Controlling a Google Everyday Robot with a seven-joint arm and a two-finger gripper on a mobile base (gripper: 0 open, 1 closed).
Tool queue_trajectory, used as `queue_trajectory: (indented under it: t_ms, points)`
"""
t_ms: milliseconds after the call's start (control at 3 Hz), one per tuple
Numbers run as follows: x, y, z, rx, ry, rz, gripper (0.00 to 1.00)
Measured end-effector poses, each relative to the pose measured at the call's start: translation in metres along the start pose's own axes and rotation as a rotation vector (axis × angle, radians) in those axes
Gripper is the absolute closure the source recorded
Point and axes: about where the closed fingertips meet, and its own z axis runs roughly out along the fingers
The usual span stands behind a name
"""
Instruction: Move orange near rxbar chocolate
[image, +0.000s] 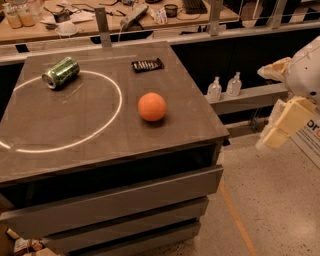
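The orange (152, 106) sits on the dark grey table (100, 135), right of centre and just outside a white circle line. The rxbar chocolate (147, 65), a flat black bar with pale lettering, lies at the table's far edge, apart from the orange and behind it. My gripper (282, 122) hangs off the table's right side over the floor, well away from both, with nothing seen in it.
A green drink can (60, 72) lies on its side at the table's far left. Two small bottles (224, 86) stand on a low ledge to the right. A cluttered wooden bench (100, 20) runs behind. Drawers sit below the tabletop.
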Motion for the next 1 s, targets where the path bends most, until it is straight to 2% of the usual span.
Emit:
queue_trajectory:
  t_ms: [333,667,1000]
  points:
    - [-0.029,-0.013,0.041,-0.01,-0.253,0.008,0.0]
    - [-0.054,-0.011,0.04,-0.027,-0.34,0.017,0.0]
    - [-0.054,-0.011,0.04,-0.028,-0.338,0.017,0.0]
